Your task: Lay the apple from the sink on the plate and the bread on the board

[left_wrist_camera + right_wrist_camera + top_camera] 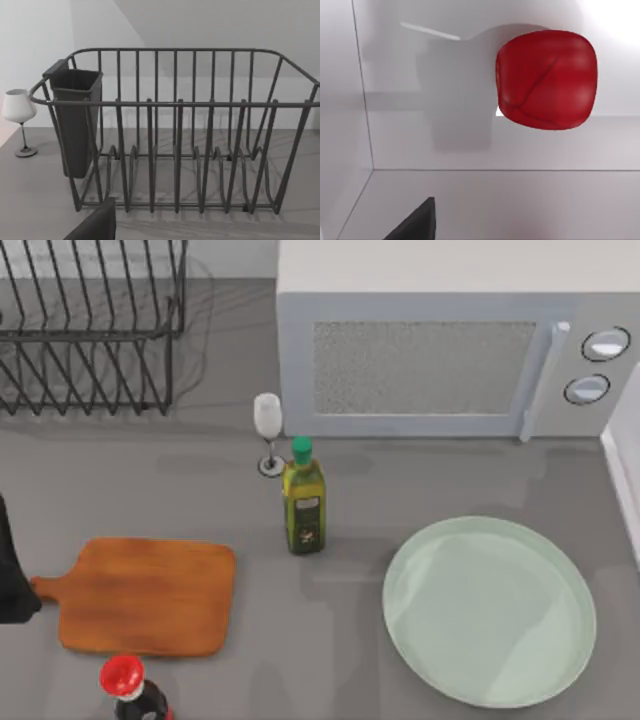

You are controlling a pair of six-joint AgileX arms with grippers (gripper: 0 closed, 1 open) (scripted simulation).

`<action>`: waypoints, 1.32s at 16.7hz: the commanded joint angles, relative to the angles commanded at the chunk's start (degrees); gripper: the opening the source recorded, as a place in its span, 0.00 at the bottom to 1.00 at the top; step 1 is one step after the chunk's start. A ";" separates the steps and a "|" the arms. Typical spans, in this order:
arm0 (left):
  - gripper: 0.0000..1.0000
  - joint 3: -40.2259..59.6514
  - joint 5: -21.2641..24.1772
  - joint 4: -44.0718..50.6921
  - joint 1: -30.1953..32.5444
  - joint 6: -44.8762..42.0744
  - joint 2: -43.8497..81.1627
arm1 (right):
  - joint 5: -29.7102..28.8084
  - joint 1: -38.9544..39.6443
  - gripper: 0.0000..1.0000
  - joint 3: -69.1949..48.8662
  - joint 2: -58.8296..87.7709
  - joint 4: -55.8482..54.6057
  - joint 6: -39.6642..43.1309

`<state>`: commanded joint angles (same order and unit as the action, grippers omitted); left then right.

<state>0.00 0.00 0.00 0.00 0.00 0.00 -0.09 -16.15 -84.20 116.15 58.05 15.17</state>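
1. The apple point(546, 79) lay on the pale floor of the sink point(470, 200), seen in the right wrist view; it was ahead of that arm's camera, untouched, with a sink wall behind it.
2. Being roundish, it offered no real long axis, so I judge any approach angle would serve.
3. The right arm looked the nearer one. A dark finger tip point(415, 222) edged into its wrist view, but I could not tell whether the right gripper was apart or together.
4. The plate point(489, 610) sat near the table's right front corner and held nothing.
5. The board point(145, 595) lay near the left front corner, handle toward the left edge, also bare.
6. The left arm point(12, 580) waited at the table's left edge, facing the dish rack point(175, 130); its fingers' state could not be told either.
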 joint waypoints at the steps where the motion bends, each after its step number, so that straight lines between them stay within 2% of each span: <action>1: 1.00 0.00 0.00 0.00 0.00 0.00 0.00 | 0.00 0.00 1.00 0.00 0.00 0.00 0.00; 6: 1.00 0.00 0.00 0.00 0.00 0.00 0.00 | -0.03 0.27 1.00 1.90 2.91 -4.16 -0.09; 14: 1.00 0.00 0.00 0.00 0.00 0.00 0.00 | -0.15 0.10 1.00 9.94 16.71 -27.21 -0.30; 19: 1.00 0.00 0.00 0.00 0.00 0.00 0.00 | -0.16 0.08 1.00 10.68 17.98 -28.66 -0.32; 22: 1.00 0.00 0.00 0.00 0.00 0.00 0.00 | -0.16 0.08 0.77 10.68 17.98 -28.66 -0.32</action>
<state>0.00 0.00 0.00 0.00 0.00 0.00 -0.26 -16.06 -73.52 134.13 29.39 14.86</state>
